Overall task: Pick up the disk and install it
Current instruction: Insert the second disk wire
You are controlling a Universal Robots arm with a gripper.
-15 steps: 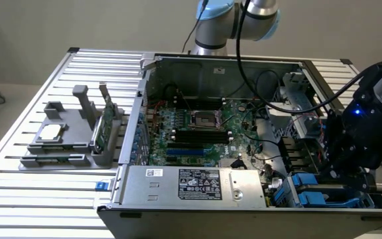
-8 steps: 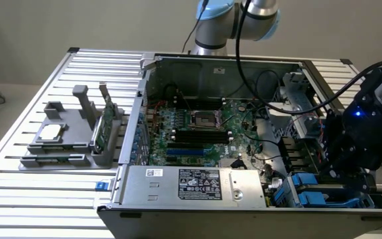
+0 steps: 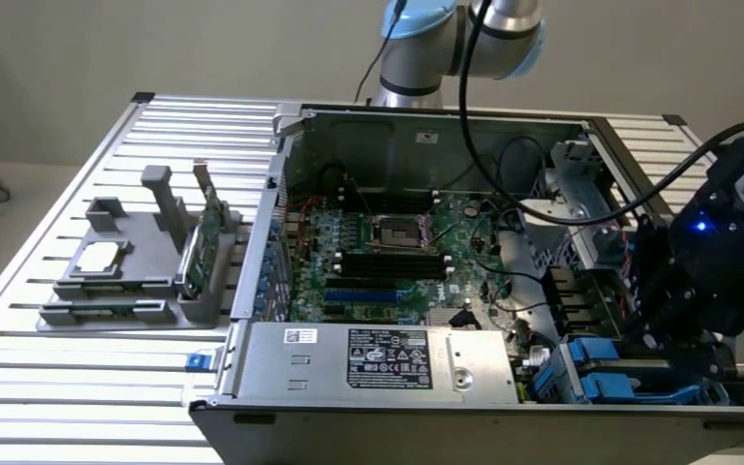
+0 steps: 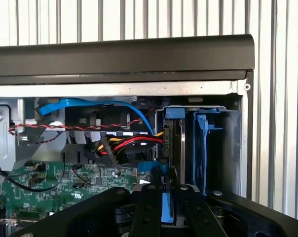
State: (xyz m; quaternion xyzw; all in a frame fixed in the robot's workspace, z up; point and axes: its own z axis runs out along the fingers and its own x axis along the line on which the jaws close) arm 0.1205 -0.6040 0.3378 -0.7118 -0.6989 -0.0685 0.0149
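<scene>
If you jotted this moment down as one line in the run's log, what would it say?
pincer: shut on disk | disk: blue carrier edge between the fingers | place: drive bay in the corner of the open computer case

A ribbed, silver metal bench (image 3: 113, 373) stands before a plain beige wall (image 3: 152, 48), with pale floor at the exterior view's left.

disk (image 4: 167, 210): blue carrier | pincer (image 4: 165, 197): black | motherboard (image 3: 391, 254): green

exterior view looks down from above at the whole open computer case (image 3: 476, 262) on the slatted table (image 3: 113, 387); wrist view sits close over the blue drive bay (image 4: 198, 143), the corner both share
</scene>
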